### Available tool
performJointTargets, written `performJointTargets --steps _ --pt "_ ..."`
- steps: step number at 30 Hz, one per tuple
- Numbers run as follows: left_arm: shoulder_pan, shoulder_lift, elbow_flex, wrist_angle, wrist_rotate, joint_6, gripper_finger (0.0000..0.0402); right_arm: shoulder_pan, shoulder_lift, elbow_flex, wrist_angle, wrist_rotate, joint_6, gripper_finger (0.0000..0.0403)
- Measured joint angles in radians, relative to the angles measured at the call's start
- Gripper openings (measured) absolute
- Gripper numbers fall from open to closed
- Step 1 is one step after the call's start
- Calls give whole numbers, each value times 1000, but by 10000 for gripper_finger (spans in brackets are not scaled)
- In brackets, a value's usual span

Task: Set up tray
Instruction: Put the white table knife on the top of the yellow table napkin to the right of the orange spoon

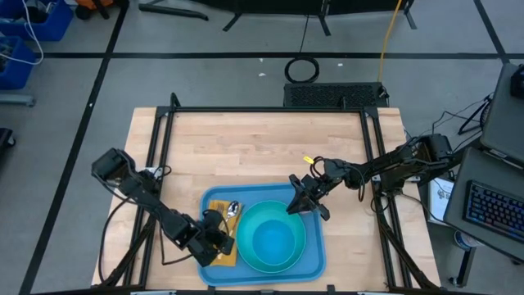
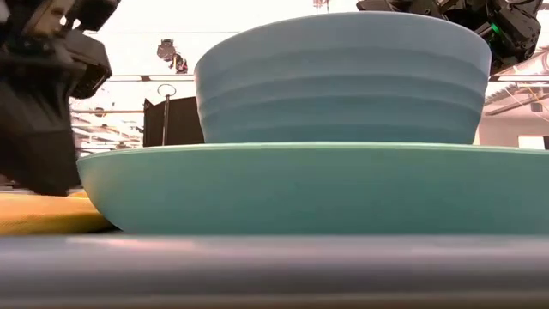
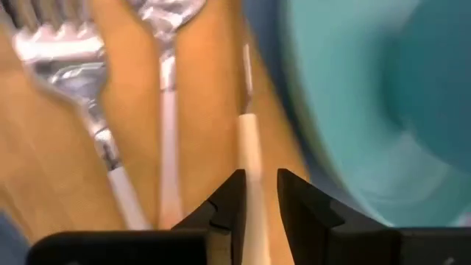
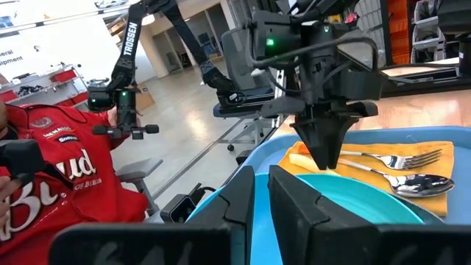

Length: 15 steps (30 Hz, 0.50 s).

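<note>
The blue tray (image 1: 319, 254) lies at the table's near edge. On it sit a round turquoise plate (image 1: 266, 210) with a light blue bowl (image 1: 274, 239) on top, and to the left a yellow napkin (image 1: 214, 205). A fork (image 3: 66, 59), a spoon (image 3: 168, 88) and a cream-handled knife (image 3: 249, 125) lie side by side on the napkin (image 3: 199, 110). My left gripper (image 1: 217, 242) stands over the napkin's near part, part open around the knife's handle. My right gripper (image 1: 304, 201) hovers shut by the plate's far right rim, holding nothing. My left gripper has the knife's cream handle (image 3: 254, 173) between its two parted fingers (image 3: 232, 199), which lie across it, and it comes at the handle from above, pointing down (image 4: 324, 154). The knife lies along the napkin beside the plate, its thin blade (image 3: 246, 66) pointing to the table's far side.
The plate (image 2: 317, 189) and bowl (image 2: 343, 77) fill the tray's middle and right; the tray's rim (image 2: 274, 270) runs along the near edge. Bare wood lies beyond the tray toward the far edge. A person in a red shirt (image 4: 66, 184) sits in the room beyond.
</note>
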<state>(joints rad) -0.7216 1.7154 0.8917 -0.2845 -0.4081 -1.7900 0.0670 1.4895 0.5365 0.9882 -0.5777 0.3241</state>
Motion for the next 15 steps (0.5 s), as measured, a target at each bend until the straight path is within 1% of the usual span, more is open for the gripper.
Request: performJointTargets --steps 4,15 --pt "1 -22 0 -1 -1 17 81 0 0 0 0 0 0 34" --pt "3 -27 0 -69 77 25 81 0 0 0 -5 0 0 34"
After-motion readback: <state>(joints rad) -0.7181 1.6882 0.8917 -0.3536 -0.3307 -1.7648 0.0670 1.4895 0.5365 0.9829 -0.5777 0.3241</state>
